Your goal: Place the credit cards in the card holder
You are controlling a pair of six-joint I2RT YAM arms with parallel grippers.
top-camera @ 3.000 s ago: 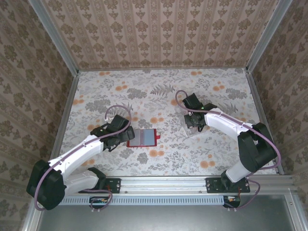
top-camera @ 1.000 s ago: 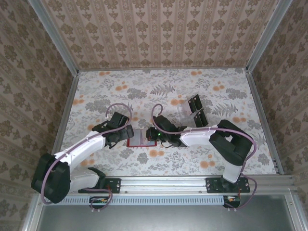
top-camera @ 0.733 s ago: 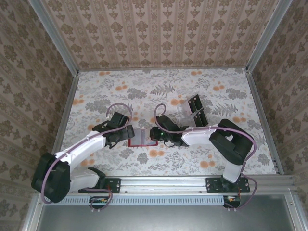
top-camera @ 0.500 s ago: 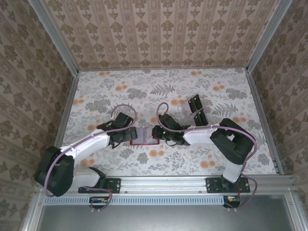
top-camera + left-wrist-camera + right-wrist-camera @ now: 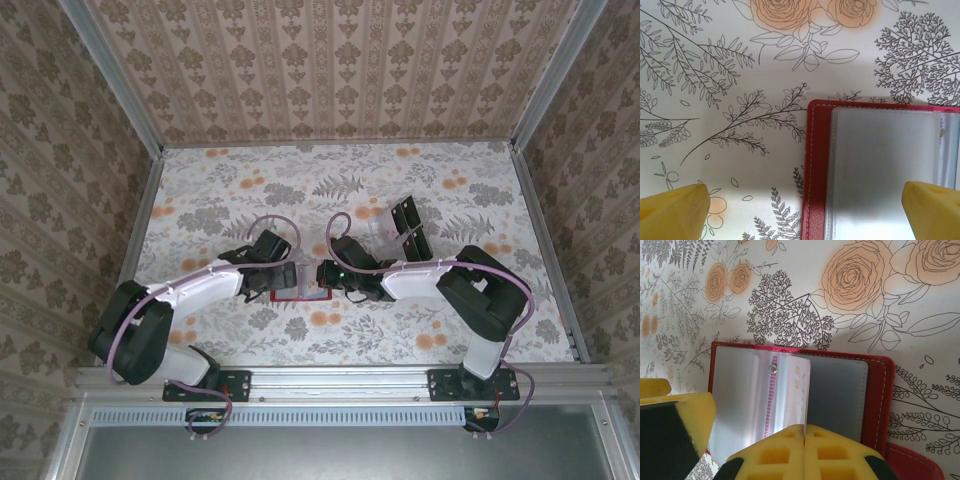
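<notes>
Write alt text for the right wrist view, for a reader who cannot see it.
The right gripper, its yellow fingers pressed shut, pinches a pale credit card over the middle of the open card holder, red with a grey inside and clear sleeves. The holder lies flat on a floral-printed table.

Overhead; wrist close-ups sharing card holder (image 5: pixel 816 170)

Red card holder (image 5: pixel 298 287) between left claw (image 5: pixel 266 282) and right claw (image 5: pixel 324 275), apparently against only the right.
</notes>
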